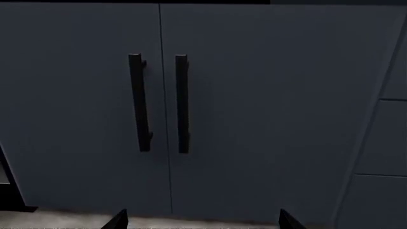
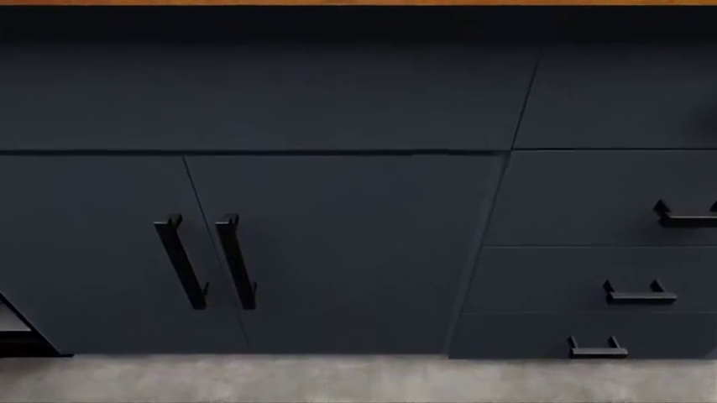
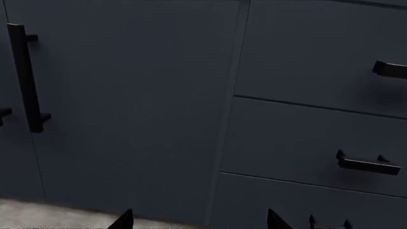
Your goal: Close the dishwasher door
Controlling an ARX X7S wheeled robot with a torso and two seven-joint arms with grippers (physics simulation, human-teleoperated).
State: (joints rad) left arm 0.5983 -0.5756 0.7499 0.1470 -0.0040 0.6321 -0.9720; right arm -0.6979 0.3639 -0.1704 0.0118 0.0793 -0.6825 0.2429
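Across the head view a run of matte navy cabinet fronts (image 2: 336, 109) is filling nearly the whole picture, with a thin orange countertop edge (image 2: 358, 2) showing along the very top and a strip of pale grey floor (image 2: 336, 382) lying along the bottom. Two cabinet doors (image 2: 336, 252) are standing shut side by side, their two vertical black handles (image 2: 235, 262) hanging close together on either side of the seam. Right of them a stack of drawer fronts (image 2: 583, 277) is carrying three short black handles (image 2: 640, 294), one per drawer. At the far left edge of the head view, low down by the floor, a dark tilted edge with a pale grey patch (image 2: 13, 323) is poking into the picture; it is appearing to be a corner of the dishwasher door, though too little is showing to be sure, and it is sitting well apart from both arms.

In the left wrist view the left gripper (image 1: 202, 220) is facing the paired handles, with only its two dark fingertips (image 1: 116, 220) showing, spread wide apart and holding nothing. In the right wrist view the right gripper (image 3: 198, 220) is facing the seam between door and drawers, its tips likewise standing apart and empty
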